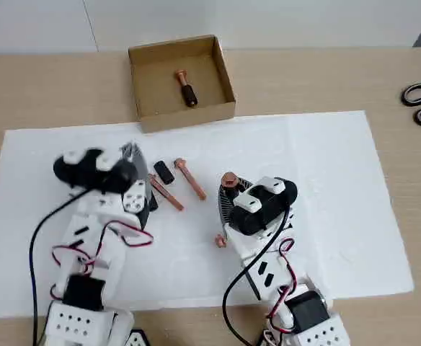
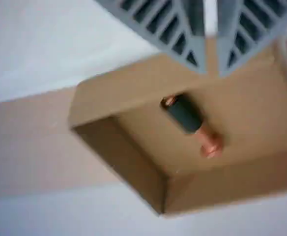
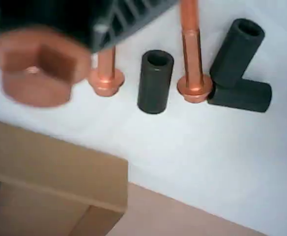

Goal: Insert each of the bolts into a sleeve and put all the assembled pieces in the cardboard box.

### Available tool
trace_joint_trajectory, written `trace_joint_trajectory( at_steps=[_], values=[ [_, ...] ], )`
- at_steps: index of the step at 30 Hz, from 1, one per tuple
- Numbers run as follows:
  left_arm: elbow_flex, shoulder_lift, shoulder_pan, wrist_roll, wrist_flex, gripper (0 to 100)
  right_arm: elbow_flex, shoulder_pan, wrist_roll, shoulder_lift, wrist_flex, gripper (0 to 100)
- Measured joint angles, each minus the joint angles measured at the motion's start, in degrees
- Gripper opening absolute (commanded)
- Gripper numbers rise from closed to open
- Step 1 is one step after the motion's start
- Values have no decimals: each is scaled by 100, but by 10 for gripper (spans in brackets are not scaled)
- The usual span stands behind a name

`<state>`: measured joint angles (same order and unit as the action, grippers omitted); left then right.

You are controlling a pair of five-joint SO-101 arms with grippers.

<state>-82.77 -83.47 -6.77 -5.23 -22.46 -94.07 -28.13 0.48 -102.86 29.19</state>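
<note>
Bolt is pinched in the right gripper, head toward the cardboard box. The nearest sleeve lies flat on the paper to its left, nearer the left gripper, which is slightly open and empty.

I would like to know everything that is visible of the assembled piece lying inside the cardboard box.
The assembled piece is a copper-coloured bolt pushed through a black sleeve. The bolt looks like metal, and the sleeve looks matte. The flanged head sticks out of one end, and a short tip of the shank sticks out of the other. The piece lies flat on the floor of the cardboard box, near the middle and slightly slanted, and touches no wall.
</note>
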Motion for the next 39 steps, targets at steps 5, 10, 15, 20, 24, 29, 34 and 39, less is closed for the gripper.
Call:
trace_joint_trajectory(
  at_steps=[5, 10, 15, 20, 24, 29, 34, 39],
  values=[
    [-1073, -958, 352, 9, 26, 6, 0, 211, -9, 0, 0, 4],
    [-1336, -1609, 633, -9, -290, 6, 0, 484, -18, 0, 0, 4],
    [-1371, -1855, 677, -9, -1354, 6, 0, 589, -18, 0, -97, 4],
    [-1380, -1960, 677, -9, -1811, 6, 167, 835, -18, 0, -202, 4],
    [-1380, -1969, 677, -9, -2356, 6, 176, 1046, -18, 0, -88, 4],
    [-1380, -1969, 677, -9, -2743, 6, 281, 1345, -18, 0, -9, 4],
    [-1380, -1969, 677, -9, -2760, 6, 466, 1389, -18, 0, 79, 4],
    [-1380, -1969, 677, -9, -2760, 6, 1160, 1433, -18, 0, 695, 4]
  ],
)
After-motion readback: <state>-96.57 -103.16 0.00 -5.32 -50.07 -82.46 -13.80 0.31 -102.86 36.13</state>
